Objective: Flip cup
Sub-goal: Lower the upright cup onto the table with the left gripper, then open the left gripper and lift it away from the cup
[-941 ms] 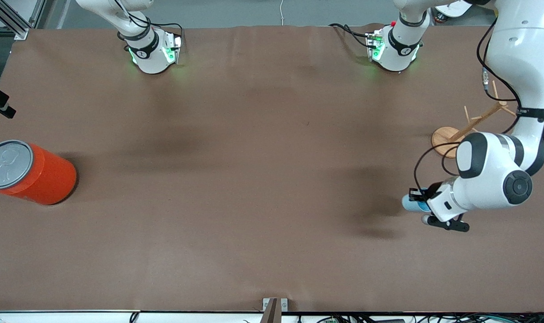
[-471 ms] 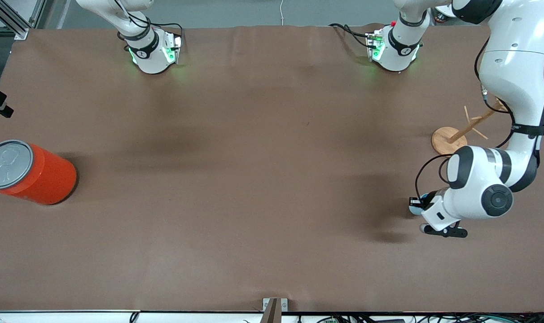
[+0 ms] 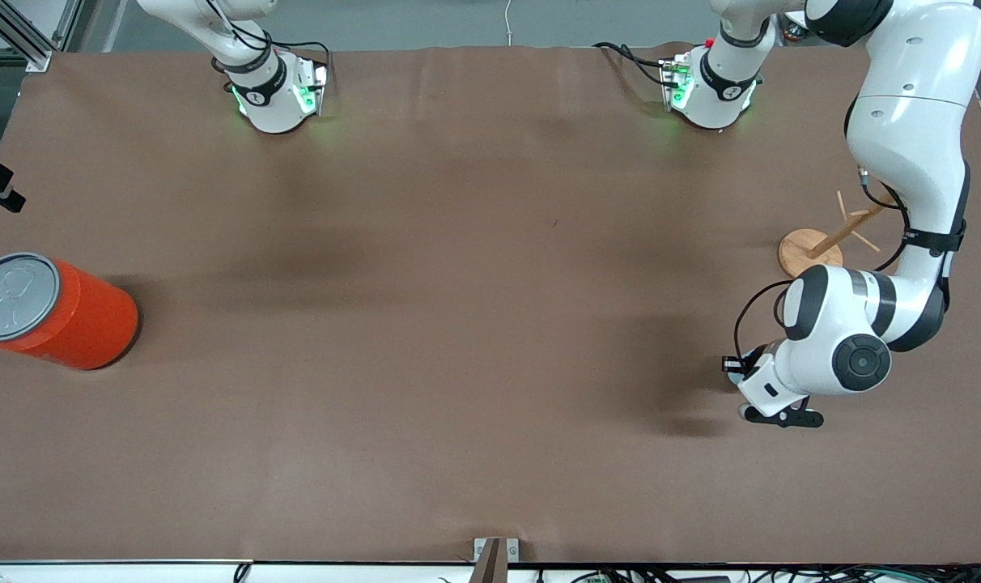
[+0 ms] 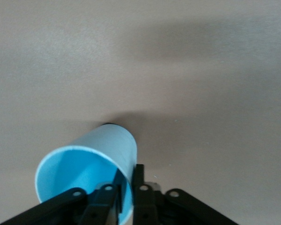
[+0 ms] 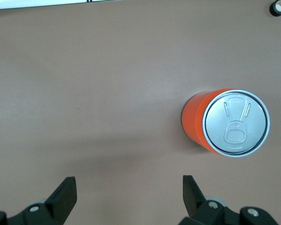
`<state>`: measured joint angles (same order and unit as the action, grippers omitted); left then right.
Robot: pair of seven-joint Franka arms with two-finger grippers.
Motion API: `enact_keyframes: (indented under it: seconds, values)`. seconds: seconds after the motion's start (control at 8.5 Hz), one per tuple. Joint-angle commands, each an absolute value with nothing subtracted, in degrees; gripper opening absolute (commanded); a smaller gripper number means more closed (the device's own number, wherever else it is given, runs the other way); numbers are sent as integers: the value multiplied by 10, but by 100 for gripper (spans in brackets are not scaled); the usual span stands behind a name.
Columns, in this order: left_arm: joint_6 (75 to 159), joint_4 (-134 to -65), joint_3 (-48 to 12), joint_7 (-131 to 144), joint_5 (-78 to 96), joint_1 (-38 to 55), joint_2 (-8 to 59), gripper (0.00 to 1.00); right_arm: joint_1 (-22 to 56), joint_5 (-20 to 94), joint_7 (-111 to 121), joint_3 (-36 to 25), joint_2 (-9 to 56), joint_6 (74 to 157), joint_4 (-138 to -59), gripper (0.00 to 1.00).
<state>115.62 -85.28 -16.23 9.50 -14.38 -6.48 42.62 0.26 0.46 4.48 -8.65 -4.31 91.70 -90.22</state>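
The cup [image 4: 110,145] is light blue with a brighter blue inside. In the left wrist view its mouth faces the camera and its base meets the table, with a dark shadow there. My left gripper [image 4: 129,169] is opening at the cup's rim, one finger inside and one finger [image 4: 138,173] outside the wall. In the front view the left arm's hand [image 3: 774,385] covers the cup, low over the table at the left arm's end. My right gripper [image 5: 129,187] hangs open and empty, high over the table beside the orange can [image 5: 234,123].
The orange can [image 3: 53,312] with a grey lid stands at the right arm's end of the table. A wooden stand [image 3: 810,251] with pegs sits beside the left arm's elbow, farther from the front camera than the cup. A small black ring [image 5: 277,7] lies off the cloth's edge.
The left arm's hand has turned and moved down toward the table. The cup, which stuck out sideways from the hand, is now hidden beneath it. The right arm waits.
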Motion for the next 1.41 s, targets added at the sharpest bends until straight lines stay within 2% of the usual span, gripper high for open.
enact_keyframes:
  seconds: [0.0, 0.35, 0.47, 0.94, 1.06, 1.29]
  values:
    - [1150, -838, -160, 113, -169, -63, 431, 100, -6, 4, 51, -66, -49, 908, -904, 100]
    - [1130, -837, -175, 105, -161, -65, 356, 100, -7, -2, 54, -55, -50, 906, -904, 100]
    - [1098, -836, -195, 110, -150, -72, 319, 100, -7, -2, 53, -55, -50, 905, -904, 100]
    - [1006, -835, -200, 104, -79, -84, 158, 100, -5, -2, 54, -55, -49, 905, -902, 100]
    - [990, -834, -190, 114, -11, -104, 134, 100, -5, -2, 54, -55, -49, 905, -902, 100]
    - [945, -839, -118, 105, 26, -77, 53, 100, -5, -2, 54, -55, -49, 905, -902, 100]
